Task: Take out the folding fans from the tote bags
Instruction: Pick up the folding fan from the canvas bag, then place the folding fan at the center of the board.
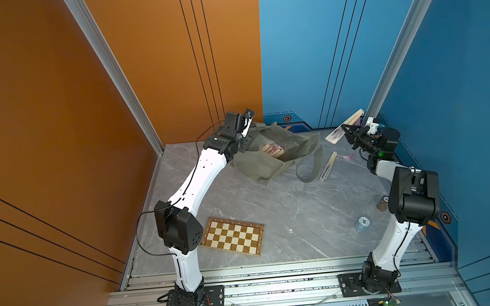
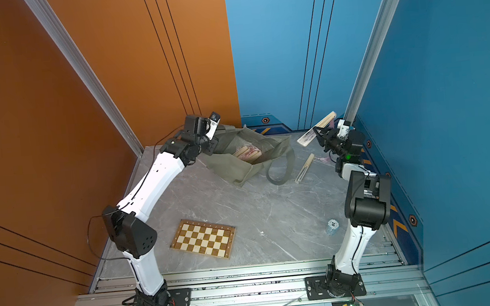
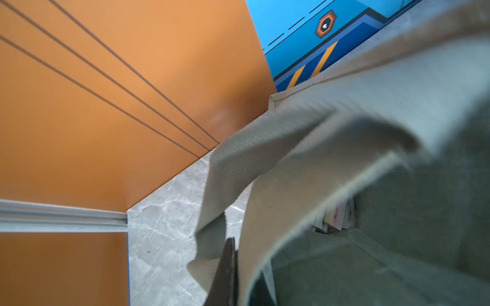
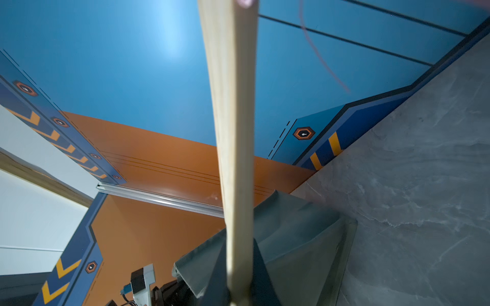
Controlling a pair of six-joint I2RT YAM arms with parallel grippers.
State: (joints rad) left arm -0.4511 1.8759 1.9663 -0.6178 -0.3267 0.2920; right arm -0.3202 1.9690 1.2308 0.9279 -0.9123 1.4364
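Shows a grey marble counter point(image 1: 288, 210) bounded by an orange wall point(image 1: 37, 117) to the left, a blue wall point(image 1: 458, 80) to the right and an aluminium rail point(image 1: 279, 287) along the near edge. Places the olive tote bag point(image 1: 269, 169) at the far edge, close to the seam where the two wall colours meet, with its mouth held agape. Left gripper point(image 3: 240, 267) clenched on the fabric hem of that mouth, up off the counter and near the orange wall. Bundled fans point(image 1: 271, 151) visible inside the opening in both top views, lying side by side. Right gripper point(image 1: 347, 132) grasping one held fan point(image 1: 355, 116) partway along its length, tilted and clear of the counter, in the far right corner just beside the corner post point(image 1: 395, 55). Loose fan point(image 1: 328, 164) flat on the counter between the tote's drooping strap loop point(image 1: 308, 180) and the right arm, with its pink tassel point(image 1: 348, 157) spread toward the blue wall. Chessboard point(image 1: 233, 236) toward the near edge, beside the left arm's elbow. Chip stack point(image 1: 362, 224) near the right arm. Leaves a broad open stretch of counter between chessboard, tote bag and chip stack.
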